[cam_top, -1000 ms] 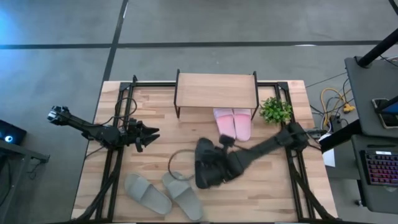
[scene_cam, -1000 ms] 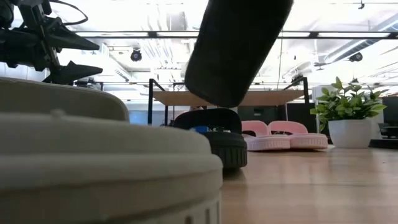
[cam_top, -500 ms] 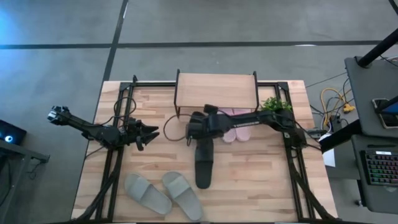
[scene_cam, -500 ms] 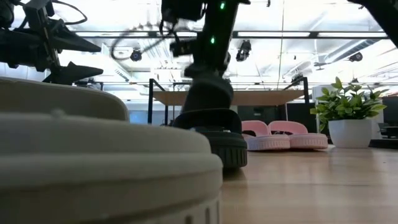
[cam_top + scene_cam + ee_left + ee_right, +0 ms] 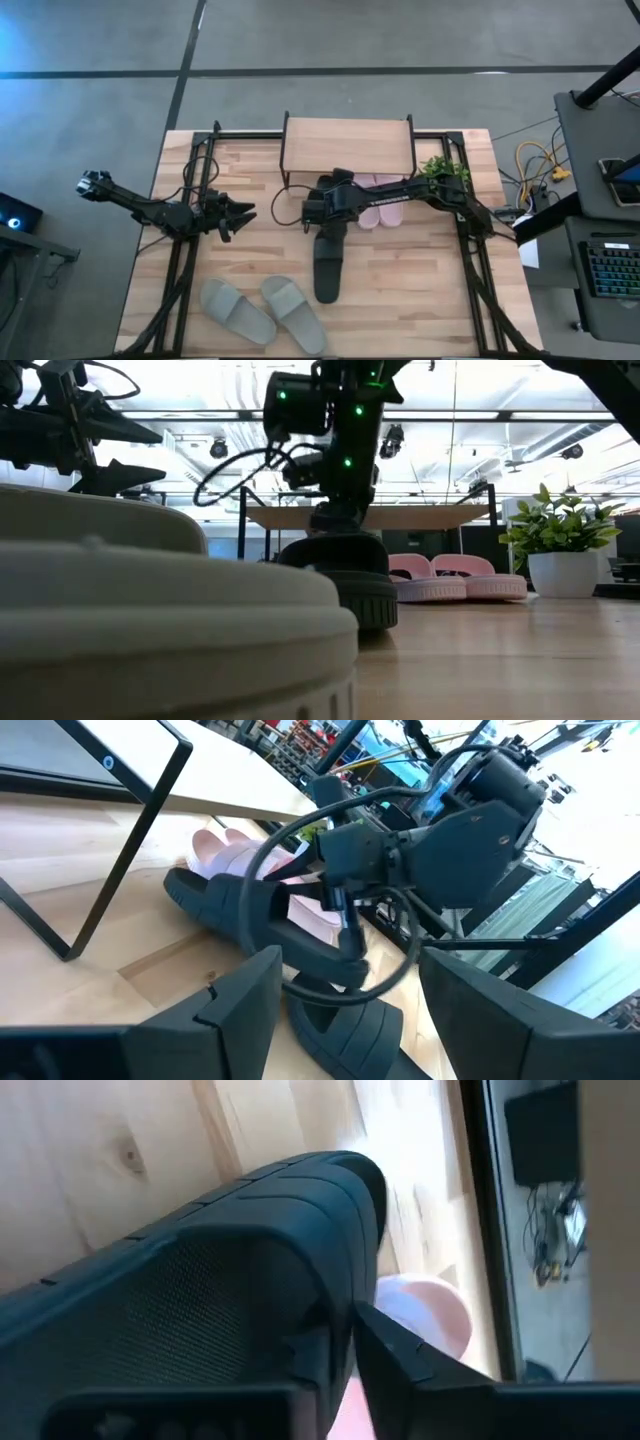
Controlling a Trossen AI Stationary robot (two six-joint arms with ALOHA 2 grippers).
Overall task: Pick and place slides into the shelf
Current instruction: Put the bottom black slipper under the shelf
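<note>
My right gripper [image 5: 322, 203] reaches across the table and is shut on one black slide [image 5: 235, 910] just in front of the shelf [image 5: 348, 146], beside the pale pink pair [image 5: 385, 207]. The second black slide [image 5: 327, 266] lies flat on its sole mid-table. Two grey-green slides [image 5: 240, 311] lie at the near edge; one fills the low view's foreground [image 5: 150, 620]. My left gripper [image 5: 243, 213] hovers open over the table's left part, touching nothing. My right gripper holds the black slide at its raised strap [image 5: 250, 1260], with one finger [image 5: 400, 1370] showing against the strap's edge. In the left wrist view it comes down on the slide from above [image 5: 345, 935]. The slide sits low and tilted; whether it touches the table, I cannot tell.
A small potted plant [image 5: 443, 176] stands right of the shelf. Black frame rails [image 5: 190, 230] run along the table's left and right sides. Bare wood [image 5: 420, 290] shows on the near right part of the table.
My right gripper has swung from the table's middle toward the far edge and the shelf, carrying one black slide that was raised and tipped up, and has brought it down low in front of the shelf. The other black slide has stayed mid-table.
</note>
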